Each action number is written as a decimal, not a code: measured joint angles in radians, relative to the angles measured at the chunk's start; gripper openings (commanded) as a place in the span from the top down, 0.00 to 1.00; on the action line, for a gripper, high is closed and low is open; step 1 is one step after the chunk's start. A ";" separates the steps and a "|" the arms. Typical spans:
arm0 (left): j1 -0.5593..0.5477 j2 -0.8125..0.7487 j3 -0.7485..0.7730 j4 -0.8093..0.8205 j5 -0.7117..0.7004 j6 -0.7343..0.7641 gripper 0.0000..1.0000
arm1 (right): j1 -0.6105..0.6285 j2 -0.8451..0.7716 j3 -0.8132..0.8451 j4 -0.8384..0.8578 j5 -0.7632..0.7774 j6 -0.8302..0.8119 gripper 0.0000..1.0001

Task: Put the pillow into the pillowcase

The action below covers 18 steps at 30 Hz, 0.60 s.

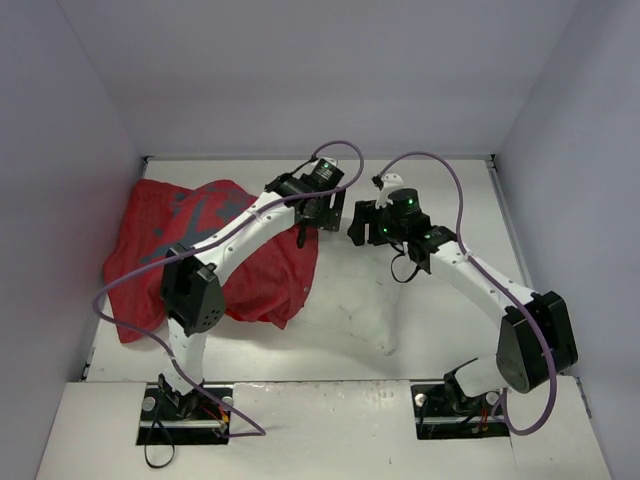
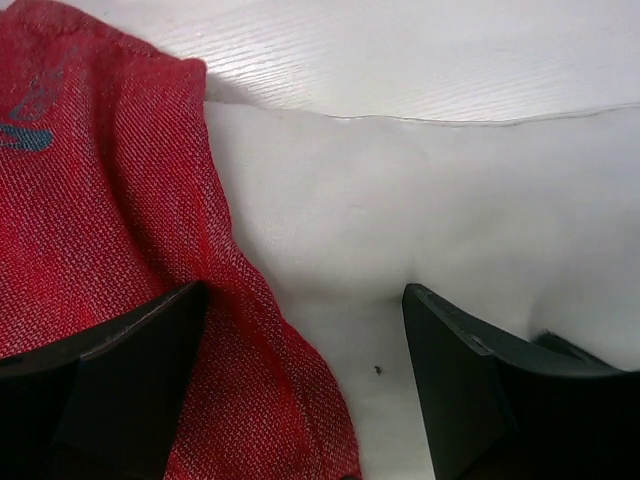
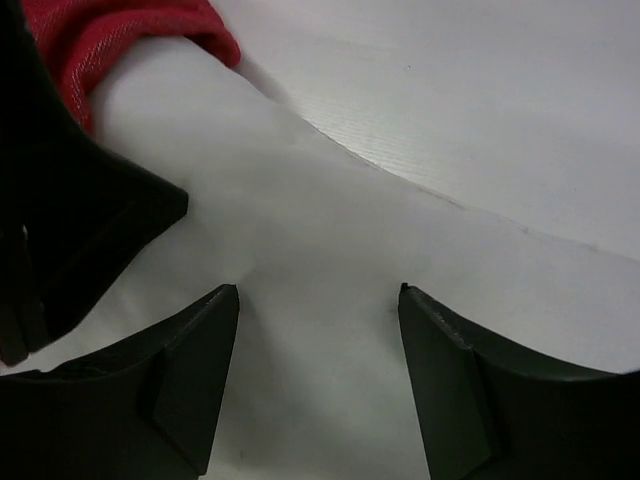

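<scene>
Judging from the top view, the job is partly done. The pillowcase (image 1: pixel 150 230) lies bunched at the left of the table (image 1: pixel 450 190) and seems drawn over one end of the pillow (image 1: pixel 350 295). The rest of the pillow sticks out bare toward the middle. The white cushion on the white table is hard to outline, so how deep it sits inside I cannot tell. The left gripper (image 1: pixel 322 215) and the right gripper (image 1: pixel 358 228) hang close together over the far edge of the pillow, just past the mouth of the cover. The cover has yet to be pulled along the exposed length, and that looks like the larger share of the work.

From the left wrist, the left gripper (image 2: pixel 305 295) stands wide and holds nothing. The red hem of the pillowcase (image 2: pixel 100 180) runs down under its left finger, lying over the pillow (image 2: pixel 430 200), with the table (image 2: pixel 400 50) beyond. The cloth lies on top of the cushion here. Whether it also wraps beneath is hidden.

From the right wrist, the right gripper (image 3: pixel 318 292) has its fingers apart, with only bare pillow (image 3: pixel 330 220) below and nothing pinched. A rolled edge of the pillowcase (image 3: pixel 120 30) shows at the top left, wrapped around the pillow, and the table (image 3: pixel 480 100) shows past the pillow's edge.
</scene>
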 measured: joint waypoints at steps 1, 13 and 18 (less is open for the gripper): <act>0.000 0.019 0.008 -0.010 -0.008 0.000 0.30 | 0.000 0.005 -0.004 0.000 -0.006 0.003 0.45; -0.016 0.082 0.202 -0.061 0.064 0.041 1.00 | 0.000 0.007 -0.053 0.031 -0.060 0.033 1.00; -0.097 0.080 0.261 -0.045 0.217 0.043 1.00 | -0.008 0.007 -0.070 0.031 -0.060 0.054 1.00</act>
